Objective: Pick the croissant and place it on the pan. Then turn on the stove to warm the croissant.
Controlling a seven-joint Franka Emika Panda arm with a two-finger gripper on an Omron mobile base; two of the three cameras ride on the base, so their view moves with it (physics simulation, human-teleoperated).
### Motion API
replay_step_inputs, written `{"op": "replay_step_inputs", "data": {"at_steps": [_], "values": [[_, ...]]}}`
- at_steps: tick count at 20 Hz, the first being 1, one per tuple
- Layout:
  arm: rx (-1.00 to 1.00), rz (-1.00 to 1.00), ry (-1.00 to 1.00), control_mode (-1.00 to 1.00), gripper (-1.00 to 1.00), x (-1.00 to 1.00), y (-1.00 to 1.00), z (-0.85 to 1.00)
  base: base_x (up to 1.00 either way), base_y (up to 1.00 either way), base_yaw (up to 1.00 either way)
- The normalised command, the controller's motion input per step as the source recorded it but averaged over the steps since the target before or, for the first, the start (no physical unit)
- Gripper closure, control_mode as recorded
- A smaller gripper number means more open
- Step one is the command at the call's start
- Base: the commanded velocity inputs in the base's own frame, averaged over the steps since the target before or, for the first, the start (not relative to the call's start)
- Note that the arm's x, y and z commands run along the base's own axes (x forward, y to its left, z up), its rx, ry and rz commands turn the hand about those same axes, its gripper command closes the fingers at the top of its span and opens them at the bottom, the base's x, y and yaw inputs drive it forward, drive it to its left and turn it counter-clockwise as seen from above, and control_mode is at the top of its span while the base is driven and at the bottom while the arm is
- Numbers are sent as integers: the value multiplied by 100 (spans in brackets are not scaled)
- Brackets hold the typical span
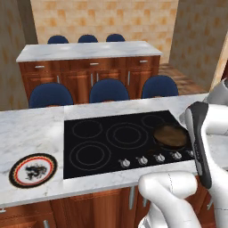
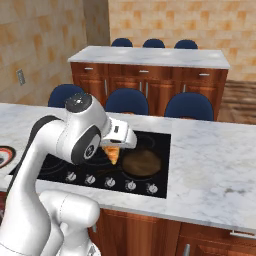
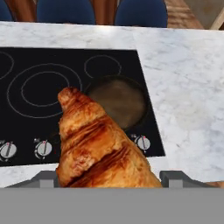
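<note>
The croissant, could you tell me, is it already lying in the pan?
No: the croissant is held between the fingers above the stove, and the pan beyond it has nothing in it.

white plate [image 1: 33,170] with red-and-black rim and a dark emblem sits on the marble bench [image 1: 26,129], front left. three blue chairs [image 1: 109,90] line the far side, and beyond them a wooden island [image 1: 89,67] with more chairs.
</note>
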Motion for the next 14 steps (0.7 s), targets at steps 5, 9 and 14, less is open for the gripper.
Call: {"op": "replay_step_inputs", "data": {"at_steps": [5, 9, 14], "values": [[0, 0, 5, -100, 100, 54, -3, -27, 0, 0, 0], [-1, 0, 2, -100, 100, 81, -5, -54, 0, 0, 0], [-2, 0, 0, -100, 100, 47, -26, -72, 0, 0, 0]]}}
